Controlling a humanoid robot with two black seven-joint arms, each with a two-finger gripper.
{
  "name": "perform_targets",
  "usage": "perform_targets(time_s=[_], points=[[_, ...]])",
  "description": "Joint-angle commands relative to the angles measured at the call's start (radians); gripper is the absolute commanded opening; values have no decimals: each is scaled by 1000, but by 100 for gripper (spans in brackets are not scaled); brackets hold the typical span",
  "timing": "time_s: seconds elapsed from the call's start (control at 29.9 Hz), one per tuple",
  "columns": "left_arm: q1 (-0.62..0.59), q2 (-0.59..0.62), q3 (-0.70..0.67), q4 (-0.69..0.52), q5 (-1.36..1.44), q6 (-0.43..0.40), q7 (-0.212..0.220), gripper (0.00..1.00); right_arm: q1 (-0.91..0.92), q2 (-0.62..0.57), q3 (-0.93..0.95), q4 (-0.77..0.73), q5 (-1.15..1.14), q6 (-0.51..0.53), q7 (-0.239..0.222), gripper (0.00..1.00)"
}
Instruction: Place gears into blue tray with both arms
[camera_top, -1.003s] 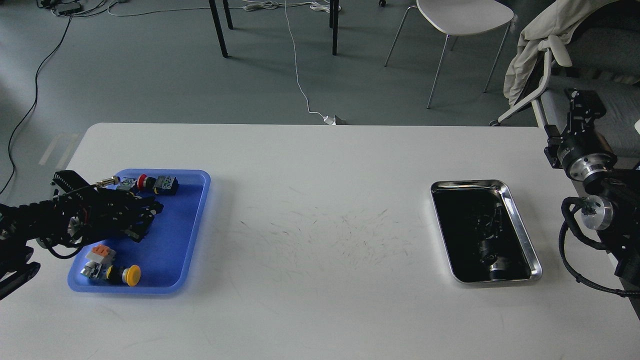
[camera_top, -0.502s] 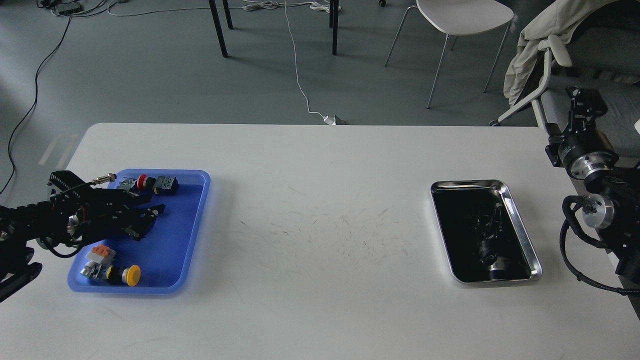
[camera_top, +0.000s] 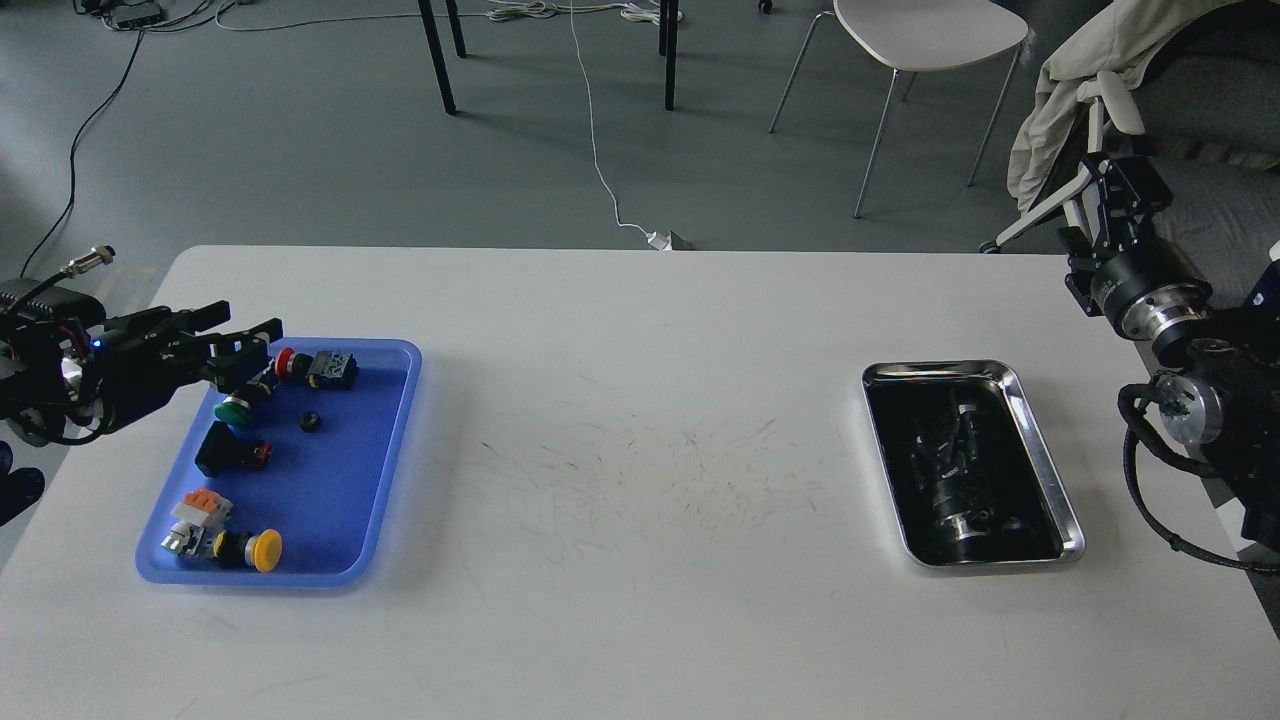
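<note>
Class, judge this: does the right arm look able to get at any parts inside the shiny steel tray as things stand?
No: the right gripper sits raised beyond the shiny steel tray, whose top is open but holds only reflections.

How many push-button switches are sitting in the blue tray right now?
3 by cap colour: a red-capped switch at the blue tray's far edge, a green-capped switch just nearer beside the left tool, and a yellow-capped switch at the near edge. That tool may hide more.
</note>
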Motion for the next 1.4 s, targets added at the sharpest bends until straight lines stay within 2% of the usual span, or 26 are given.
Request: perform_targets(time_s=[0.0,0.27,0.37,0.57,0.77,0.94,1.2,1.37], points=[[-3,5,-6,6,-119,0,0,75,58,-40,-123,17,-17,53,0,94],[-1,-6,-9,3,-409,0,0,79,244,-151,-467,94,-92,216,0,94],[-1,-9,-15,17,-509,1,0,80,289,-185,-507,101,-123,299,0,94],[-1,-81,-26,71,-705,0,0,87,338,-226,-516,121,-310,372,0,94],[1,-116,-27,88,-846,0,0,91,381,-234,-426,108,-312,372,0,94],[-1,-125,-30,88,-857,0,0,91,358,-269,-334,144,-307,372,0,94],[-1,-125,-87,88,-996,-21,0,95,348,-304,-343,265,-330,372,0,98],[-1,-125,-113,85,-1110,-57,0,98,376,-321,-343,279,-517,372,0,98]])
